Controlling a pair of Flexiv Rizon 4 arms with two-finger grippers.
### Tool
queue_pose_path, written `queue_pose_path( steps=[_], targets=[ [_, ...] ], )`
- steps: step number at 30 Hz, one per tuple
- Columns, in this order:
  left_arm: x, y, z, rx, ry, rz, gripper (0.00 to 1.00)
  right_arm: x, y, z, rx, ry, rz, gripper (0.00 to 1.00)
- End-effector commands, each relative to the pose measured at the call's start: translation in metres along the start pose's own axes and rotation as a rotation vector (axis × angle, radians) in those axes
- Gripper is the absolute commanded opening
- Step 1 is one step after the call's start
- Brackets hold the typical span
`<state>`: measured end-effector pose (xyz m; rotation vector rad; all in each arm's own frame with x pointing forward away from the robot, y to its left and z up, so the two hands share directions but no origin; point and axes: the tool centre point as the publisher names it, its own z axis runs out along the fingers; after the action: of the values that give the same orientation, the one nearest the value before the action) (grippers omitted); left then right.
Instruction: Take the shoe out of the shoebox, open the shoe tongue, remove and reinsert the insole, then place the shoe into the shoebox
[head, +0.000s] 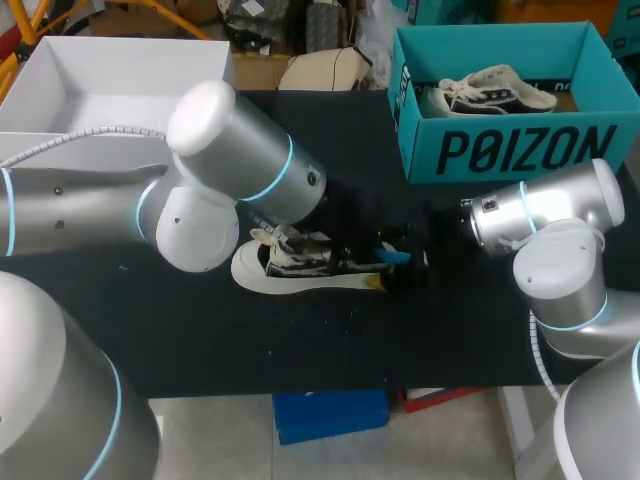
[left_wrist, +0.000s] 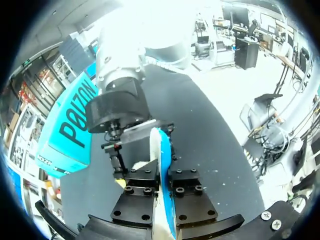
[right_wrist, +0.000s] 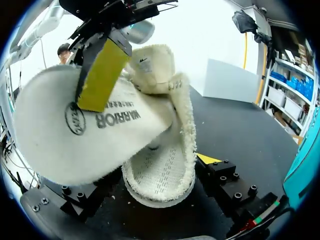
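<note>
Shoe (head: 290, 268) stood on its sole mid table (head: 200, 340), out of the teal shoebox (head: 510, 150), which stood well apart at the far right with a second shoe (head: 495, 92) inside. Left gripper (left_wrist: 160, 175) was closed on the insole (right_wrist: 85, 135), with the thin edge pinched between the black finger blocks. In the right wrist view one yellow pad (right_wrist: 102, 75) pressed flat on the insole's top face. The insole was bent up over the shoe's opening, its heel end raised and its front end apparently at the mouth. Likely the remove-or-reinsert step; which one couldn't be judged. Right gripper (right_wrist: 161, 167) sat at the shoe's opening end with the fleecy inside straight ahead, probably to steady the shoe against the left arm's pull. Whether it actually clamped the shoe couldn't be told. Writing: big dark block lettering on the shoebox side; a round logo and one dark word on the insole; a small tag inside the shoe. All noted, not read off. White box (head: 60, 100) stood open at the far left.
</note>
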<state>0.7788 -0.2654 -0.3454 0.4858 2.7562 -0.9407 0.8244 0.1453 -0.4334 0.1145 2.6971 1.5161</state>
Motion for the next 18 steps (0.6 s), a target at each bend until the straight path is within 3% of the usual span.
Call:
queue_pose_path(
  steps=[1, 7, 8, 10, 18],
  targets=[
    [0.013, -0.008, -0.043, 0.068, 0.013, -0.021, 0.0, -0.001, -0.003, 0.001, 0.002, 0.0, 0.001, 0.0],
    [0.011, -0.055, -0.079, 0.133, 0.006, -0.077, 0.0, -0.001, -0.003, 0.001, 0.002, 0.0, 0.001, 0.0],
    [0.009, -0.063, -0.086, 0.181, 0.018, -0.077, 0.0, -0.001, -0.003, 0.001, 0.002, 0.0, 0.001, 0.0],
    [0.005, -0.079, -0.1, 0.18, -0.001, -0.106, 0.0, -0.001, -0.003, 0.001, 0.002, 0.0, 0.001, 0.0],
    [-0.015, -0.119, -0.155, 0.404, 0.024, -0.252, 0.0, -0.001, -0.003, 0.001, 0.002, 0.0, 0.001, 0.0]
  ],
)
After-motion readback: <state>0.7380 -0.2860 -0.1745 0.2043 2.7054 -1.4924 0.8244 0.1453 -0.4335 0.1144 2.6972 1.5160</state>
